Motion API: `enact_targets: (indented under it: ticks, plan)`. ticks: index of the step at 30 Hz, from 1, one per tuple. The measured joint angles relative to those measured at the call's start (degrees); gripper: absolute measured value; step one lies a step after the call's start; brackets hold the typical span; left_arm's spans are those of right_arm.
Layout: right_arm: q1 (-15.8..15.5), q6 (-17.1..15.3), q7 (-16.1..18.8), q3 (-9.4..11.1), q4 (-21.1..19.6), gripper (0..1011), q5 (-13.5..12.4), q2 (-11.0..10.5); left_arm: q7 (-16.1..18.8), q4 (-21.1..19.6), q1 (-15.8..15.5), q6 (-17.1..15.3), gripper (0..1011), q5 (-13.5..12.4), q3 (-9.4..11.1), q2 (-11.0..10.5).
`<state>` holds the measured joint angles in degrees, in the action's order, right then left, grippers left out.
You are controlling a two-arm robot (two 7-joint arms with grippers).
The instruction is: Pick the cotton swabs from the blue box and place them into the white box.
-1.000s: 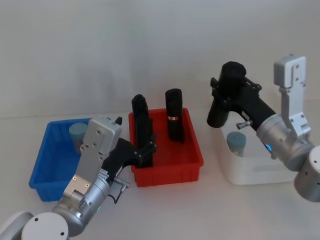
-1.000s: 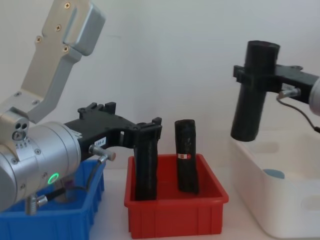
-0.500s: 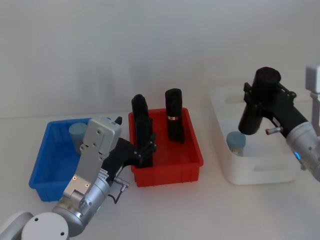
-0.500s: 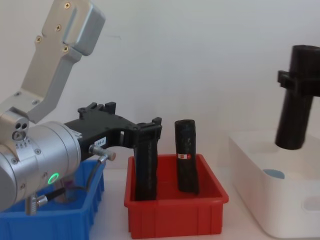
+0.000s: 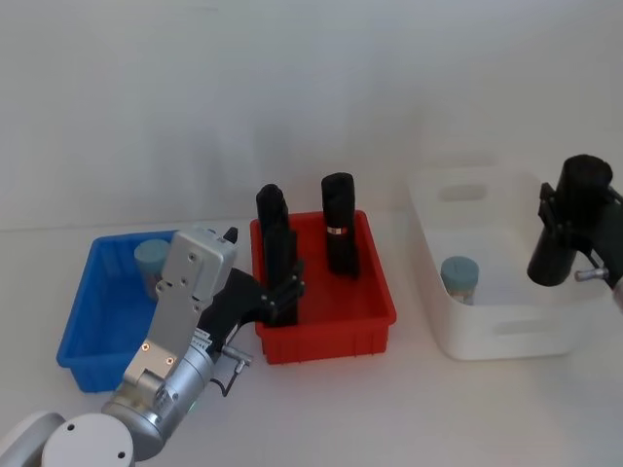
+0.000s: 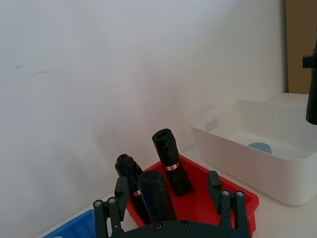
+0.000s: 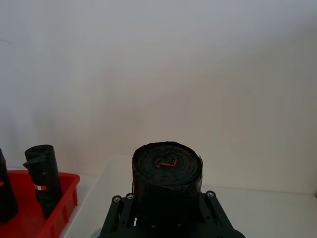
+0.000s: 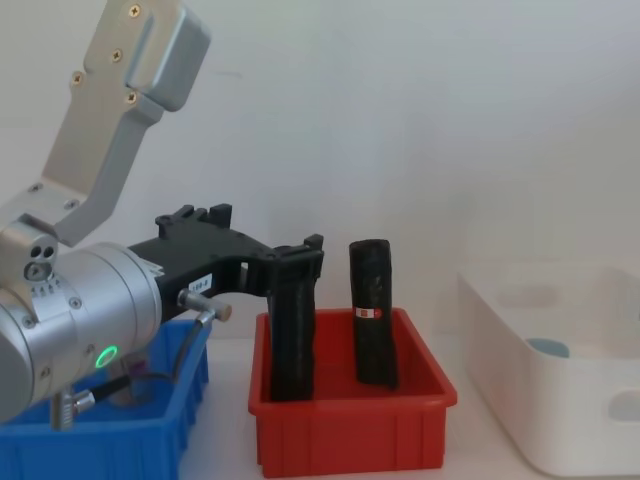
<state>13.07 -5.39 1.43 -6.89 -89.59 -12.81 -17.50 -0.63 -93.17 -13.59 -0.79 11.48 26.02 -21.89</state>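
Seemingly clear cotton swabs (image 5: 150, 261) jar, pale-blue lid.

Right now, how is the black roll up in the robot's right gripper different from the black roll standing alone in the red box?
The right gripper holds one black roll in the air, tilted, over the white box. The other black roll stands upright in the red box, untouched, with a red-and-white band showing around it. Both are tall, dark rolls.

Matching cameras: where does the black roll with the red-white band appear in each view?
Head: banded roll, rear of red bin.
Left wrist: standing in the bin, mid-frame.
Right wrist: in the bin's visible corner.
Chest: centre, inside the bin.
Shared landmark: red bin.
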Motion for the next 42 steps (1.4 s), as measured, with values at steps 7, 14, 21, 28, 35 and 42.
enact_targets:
  ticks: [7, 14, 21, 28, 35, 42]
  plan:
    - [-0.27, 1.65, -0.51, 0.88, 1.94, 469, -0.37, -0.59, 0.00, 0.00, 0.00, 0.00, 1004, 0.00, 0.00, 0.00]
    - [0.17, 4.40, 0.01, 1.31, 4.44, 532, -0.67, -0.72, 0.00, 0.00, 0.00, 0.00, 1004, 0.00, 0.00, 0.00]
    - [0.68, 6.65, 1.00, 1.43, 6.15, 751, -0.87, -0.62, 0.00, 0.00, 0.00, 0.00, 1004, 0.00, 0.00, 0.00]
    - [0.94, 8.04, 1.77, 1.51, 7.05, 945, -1.02, -0.49, 0.00, 0.00, 0.00, 0.00, 1004, 0.00, 0.00, 0.00]
    - [0.93, 8.96, 2.31, 1.60, 7.31, 1002, -1.13, -0.44, 0.00, 0.00, 0.00, 0.00, 1004, 0.00, 0.00, 0.00]
    - [0.84, 9.49, 2.66, 1.66, 7.40, 1002, -1.21, -0.41, 0.00, 0.00, 0.00, 0.00, 1004, 0.00, 0.00, 0.00]
